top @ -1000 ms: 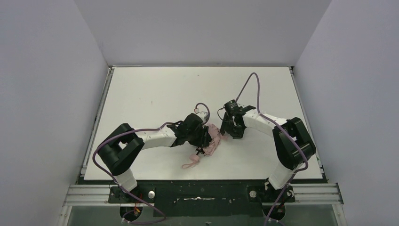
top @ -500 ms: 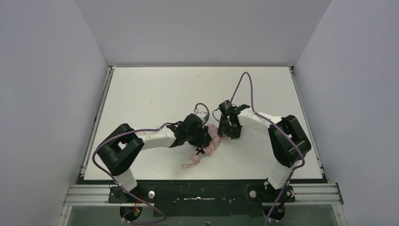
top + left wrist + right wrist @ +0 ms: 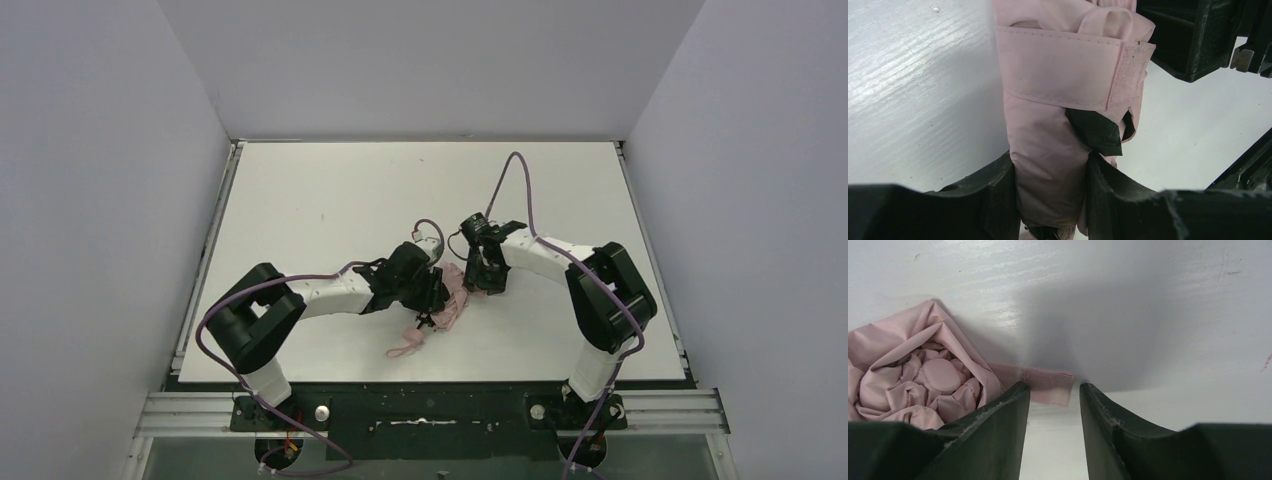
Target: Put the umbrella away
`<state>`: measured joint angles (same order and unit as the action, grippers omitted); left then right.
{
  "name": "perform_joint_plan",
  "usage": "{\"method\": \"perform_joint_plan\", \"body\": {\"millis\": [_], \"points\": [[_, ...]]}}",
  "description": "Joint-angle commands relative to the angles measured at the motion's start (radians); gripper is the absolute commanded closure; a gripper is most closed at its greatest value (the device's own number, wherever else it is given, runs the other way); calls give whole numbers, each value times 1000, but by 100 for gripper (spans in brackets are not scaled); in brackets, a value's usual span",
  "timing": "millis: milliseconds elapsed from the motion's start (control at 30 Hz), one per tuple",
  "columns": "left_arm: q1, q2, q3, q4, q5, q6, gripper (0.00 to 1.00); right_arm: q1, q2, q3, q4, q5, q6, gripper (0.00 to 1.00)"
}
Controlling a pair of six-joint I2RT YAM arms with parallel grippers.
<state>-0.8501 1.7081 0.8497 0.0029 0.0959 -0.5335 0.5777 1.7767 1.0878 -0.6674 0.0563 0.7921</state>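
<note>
Rightward of the bundle, the right arm has swung further left over the last second, bringing the right gripper (image 3: 479, 276) up against the far end of the umbrella (image 3: 452, 300); the left arm has not shifted.

The umbrella lies folded on the white table (image 3: 330, 190), a little nearer than its middle, between the two grippers. The pink wrist loop (image 3: 407, 345) on its handle trails toward the near edge. The left gripper (image 3: 1050, 181) pinches the rolled pink canopy (image 3: 1045, 145) from both sides, its fingers (image 3: 993, 195) pressed into the cloth. A flap of black lining (image 3: 1095, 131) pokes out just above them. The closing strap (image 3: 1063, 75) wraps across the roll, its fastening tab lying loose at the end.

From the right wrist, the bunched canopy tip (image 3: 923, 375) sits to the left of the right gripper (image 3: 1053, 396). Its fingers (image 3: 998, 415) stand a narrow gap apart, gripping nothing, with the tab end of the strap (image 3: 1048, 385) lying flat on the table just ahead of that gap.

Bare tabletop stretches from the umbrella to the far edge and out to both side walls; the near edge is closer.
</note>
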Motion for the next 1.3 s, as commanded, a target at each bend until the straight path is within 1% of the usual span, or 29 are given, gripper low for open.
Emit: {"method": "perform_joint_plan", "body": {"millis": [0, 267, 333, 467, 533, 567, 667, 800, 900, 1033, 1167, 1267], "points": [[12, 49, -69, -190, -68, 37, 100, 14, 113, -99, 1, -21, 4, 60], [13, 43, -81, -187, -74, 38, 100, 9, 148, -177, 77, -49, 29, 73], [13, 42, -83, -186, -74, 41, 100, 3, 151, -196, 98, -78, 33, 79], [15, 42, -85, -189, -80, 44, 100, -15, 144, -241, 143, -91, 38, 91], [15, 44, -85, -189, -81, 43, 100, -18, 126, -258, 174, -92, 38, 98], [14, 45, -84, -190, -81, 42, 100, -18, 110, -266, 191, -91, 38, 100], [15, 47, -84, -194, -86, 44, 100, -18, 43, -294, 272, -115, 19, 100], [16, 50, -79, -217, -88, 41, 100, -24, -67, -356, 425, -211, 4, 100], [16, 50, -70, -233, -123, 37, 100, -34, -138, -398, 495, -247, 18, 100], [18, 45, -54, -256, -148, 27, 100, -38, -211, -439, 488, -238, 26, 100], [22, 49, -37, -272, -160, 19, 100, -33, -247, -479, 400, -196, 17, 100], [24, 50, -27, -280, -168, 16, 100, -28, -289, -538, 378, -181, 29, 100]]}}
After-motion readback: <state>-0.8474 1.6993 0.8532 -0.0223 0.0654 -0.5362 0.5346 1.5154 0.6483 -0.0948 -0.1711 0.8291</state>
